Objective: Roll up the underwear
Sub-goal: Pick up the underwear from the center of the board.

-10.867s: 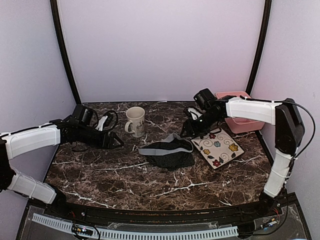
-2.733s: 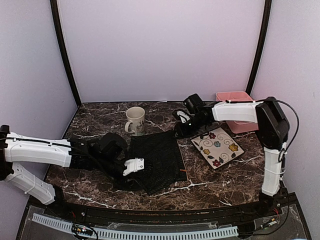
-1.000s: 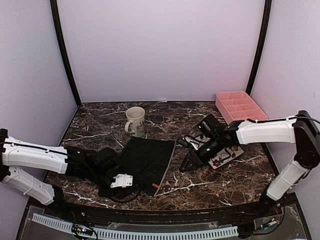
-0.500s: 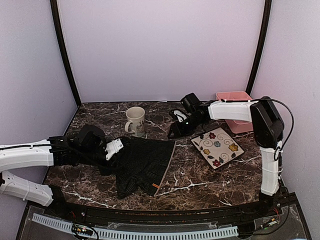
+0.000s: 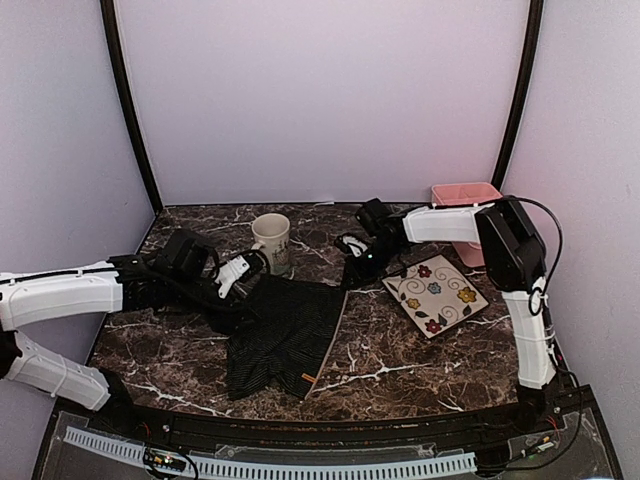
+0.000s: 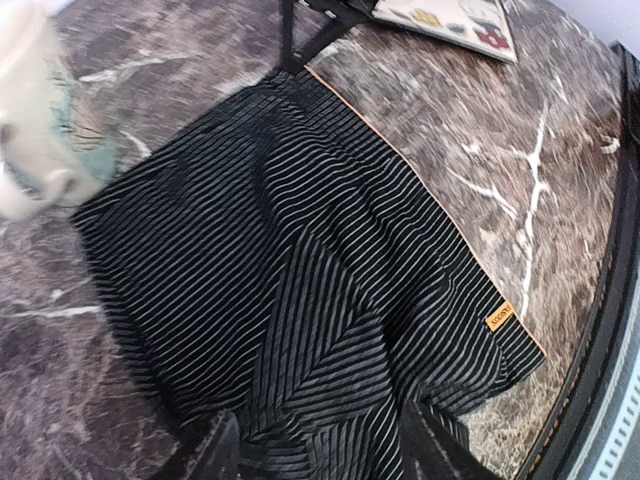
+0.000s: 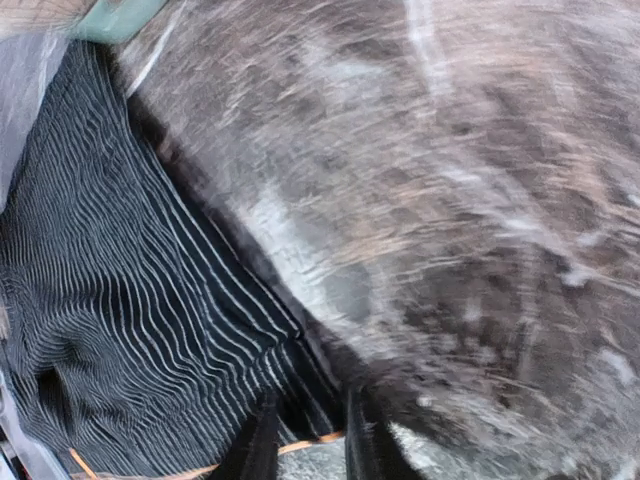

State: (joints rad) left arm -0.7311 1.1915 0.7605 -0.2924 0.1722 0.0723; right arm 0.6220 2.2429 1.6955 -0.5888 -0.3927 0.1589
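The black ribbed underwear (image 5: 285, 335) lies spread on the marble table, with an orange tag near its front edge. In the left wrist view the underwear (image 6: 300, 250) fills the middle of the frame. My left gripper (image 5: 245, 278) hovers over its back left part. Its fingers stand well apart, and the left gripper (image 6: 322, 452) is open above the cloth. My right gripper (image 5: 350, 272) sits at the cloth's back right corner. In the right wrist view the right gripper (image 7: 310, 440) has its fingers close together, with the orange-trimmed corner of the underwear (image 7: 130, 300) between them.
A white mug (image 5: 271, 242) stands just behind the cloth, close to my left gripper. The flowered square plate (image 5: 434, 290) lies to the right. A pink bin (image 5: 468, 200) sits at the back right, partly hidden behind the right arm.
My left gripper let the cloth go and drew back toward the mug, its fingers spreading. My right gripper came down onto the cloth's back right corner and narrowed.
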